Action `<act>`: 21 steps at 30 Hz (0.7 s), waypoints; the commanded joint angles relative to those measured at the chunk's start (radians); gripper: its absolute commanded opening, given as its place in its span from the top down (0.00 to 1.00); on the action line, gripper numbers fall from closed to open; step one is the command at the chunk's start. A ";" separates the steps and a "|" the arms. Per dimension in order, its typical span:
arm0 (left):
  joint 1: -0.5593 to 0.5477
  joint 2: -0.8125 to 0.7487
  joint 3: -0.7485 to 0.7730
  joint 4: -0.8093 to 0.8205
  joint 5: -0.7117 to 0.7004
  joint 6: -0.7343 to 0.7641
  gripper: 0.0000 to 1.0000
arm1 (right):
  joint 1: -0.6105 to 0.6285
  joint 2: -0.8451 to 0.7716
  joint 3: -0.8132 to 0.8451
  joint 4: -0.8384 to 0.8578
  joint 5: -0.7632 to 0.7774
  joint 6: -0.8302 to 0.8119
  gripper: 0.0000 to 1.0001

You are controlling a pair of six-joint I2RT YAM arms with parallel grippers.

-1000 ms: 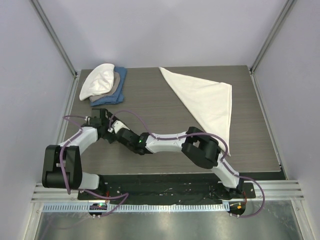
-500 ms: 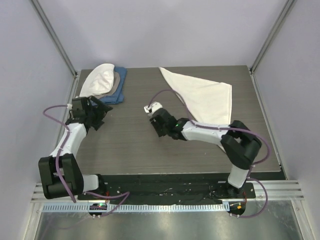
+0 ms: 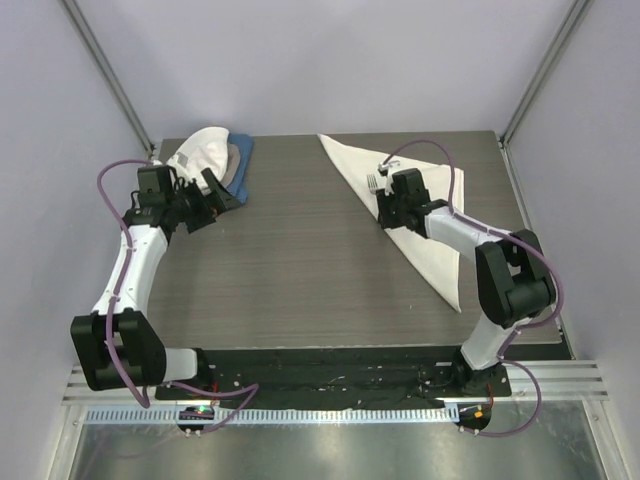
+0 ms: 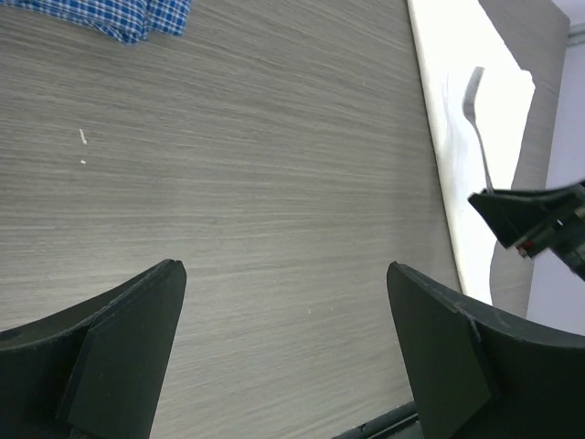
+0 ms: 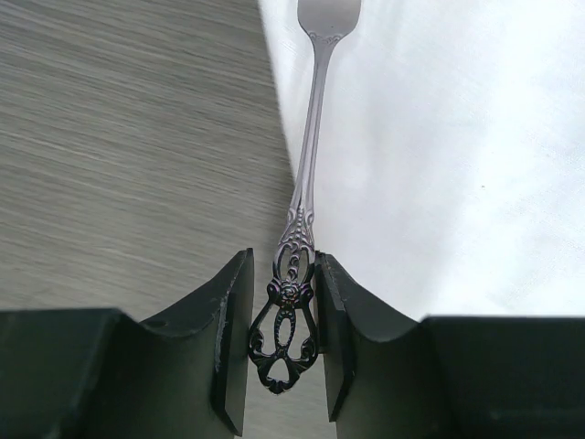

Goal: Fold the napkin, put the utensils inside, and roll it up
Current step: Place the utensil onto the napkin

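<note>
The cream napkin lies folded into a triangle at the back right of the table. My right gripper hovers at its left edge, shut on the ornate ring end of the silver fork. The fork points away from the jaws, its tines over the napkin and its handle over bare wood. From the left wrist view the fork shows against the napkin. My left gripper is at the back left, open, with only bare table between its fingers.
A stack of white, tan and blue cloths sits at the back left corner, just beyond my left gripper; its blue checked edge shows in the left wrist view. Metal frame posts stand at the back corners.
The two grippers were together at the table's left-middle. The right one has since carried the fork right and back to the napkin. The left one has opened wide and drawn back toward the cloth stack.
</note>
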 commanded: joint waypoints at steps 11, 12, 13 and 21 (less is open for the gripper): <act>0.000 -0.071 -0.019 0.008 0.117 0.028 0.03 | -0.152 0.136 0.094 -0.032 -0.206 -0.201 0.99; -0.002 -0.073 -0.022 0.013 0.123 0.025 0.03 | -0.161 0.141 0.101 -0.040 -0.233 -0.221 0.99; 0.000 -0.074 -0.022 0.016 0.124 0.022 0.03 | -0.178 0.152 0.106 -0.049 -0.243 -0.230 0.99; -0.002 -0.065 -0.027 0.028 0.152 0.014 0.04 | -0.212 0.230 0.167 -0.158 -0.303 -0.315 0.99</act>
